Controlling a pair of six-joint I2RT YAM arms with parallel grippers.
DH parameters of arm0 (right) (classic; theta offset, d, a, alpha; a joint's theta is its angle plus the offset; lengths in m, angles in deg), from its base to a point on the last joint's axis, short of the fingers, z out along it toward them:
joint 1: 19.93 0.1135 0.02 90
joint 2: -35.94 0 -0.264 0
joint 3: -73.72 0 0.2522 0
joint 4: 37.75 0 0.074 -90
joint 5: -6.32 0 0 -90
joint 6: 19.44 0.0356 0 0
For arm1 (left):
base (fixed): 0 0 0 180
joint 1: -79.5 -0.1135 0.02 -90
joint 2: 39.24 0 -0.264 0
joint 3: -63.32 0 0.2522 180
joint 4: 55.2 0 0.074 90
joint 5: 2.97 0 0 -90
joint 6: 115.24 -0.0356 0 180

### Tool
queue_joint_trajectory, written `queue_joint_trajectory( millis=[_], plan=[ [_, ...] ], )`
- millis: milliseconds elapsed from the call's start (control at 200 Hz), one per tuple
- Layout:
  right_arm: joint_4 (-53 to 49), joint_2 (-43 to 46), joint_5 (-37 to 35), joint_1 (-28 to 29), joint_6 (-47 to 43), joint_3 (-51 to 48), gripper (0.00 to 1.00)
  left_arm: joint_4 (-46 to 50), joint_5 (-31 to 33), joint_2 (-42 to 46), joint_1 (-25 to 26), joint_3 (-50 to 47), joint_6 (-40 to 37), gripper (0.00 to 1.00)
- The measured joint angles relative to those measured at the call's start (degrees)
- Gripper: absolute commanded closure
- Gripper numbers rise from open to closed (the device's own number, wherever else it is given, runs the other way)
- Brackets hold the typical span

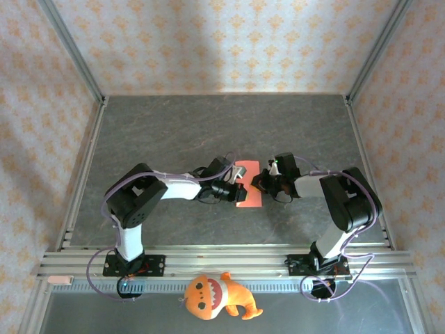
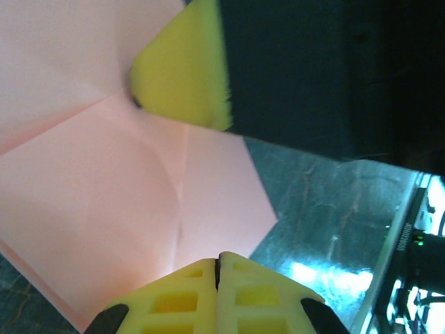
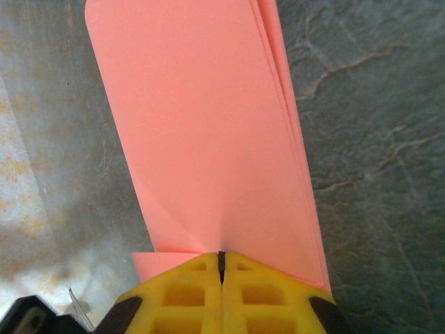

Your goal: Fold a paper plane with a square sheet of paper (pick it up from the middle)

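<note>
The square sheet of paper is plain salmon pink, paler along its creases. The desk is dark grey, marbled with thin pale veins. The left tool and the right tool are bright yellow, with black behind. The walls are cream with repeating tan floral motifs. The plush toy is orange with white teeth.

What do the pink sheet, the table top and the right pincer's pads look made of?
Sheet: thin matte paper, judging by sharp creases and layered edges. Table top: grey veined surface, stone or stone-look laminate, slight sheen. Right pincer's pads: yellow moulded plastic or rubber, gridded recesses; can't tell which.
</note>
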Motion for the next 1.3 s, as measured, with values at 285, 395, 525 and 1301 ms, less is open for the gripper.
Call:
queue_joint_trajectory(
  millis=[285, 395, 525, 1301],
  plan=[
    [-0.2, 0.0, 0.0, -0.1, -0.4, 0.0, 1.0, -0.5, 0.1, 0.0, 0.0, -2.2, -0.8, 1.0],
    [-0.2, 0.0, 0.0, -0.1, -0.7, 0.0, 1.0, -0.8, 0.2, 1.6, 0.0, -4.3, -1.7, 1.0],
    [-0.4, 0.0, 0.3, -0.3, -1.0, 0.0, 1.0, -0.7, 0.2, 2.8, 0.0, -5.8, -3.4, 1.0],
    [-3.5, 0.6, 1.4, -1.0, -1.1, 1.1, 0.98, 7.1, 1.6, 13.8, -1.2, -7.5, -5.8, 1.0]
  ],
)
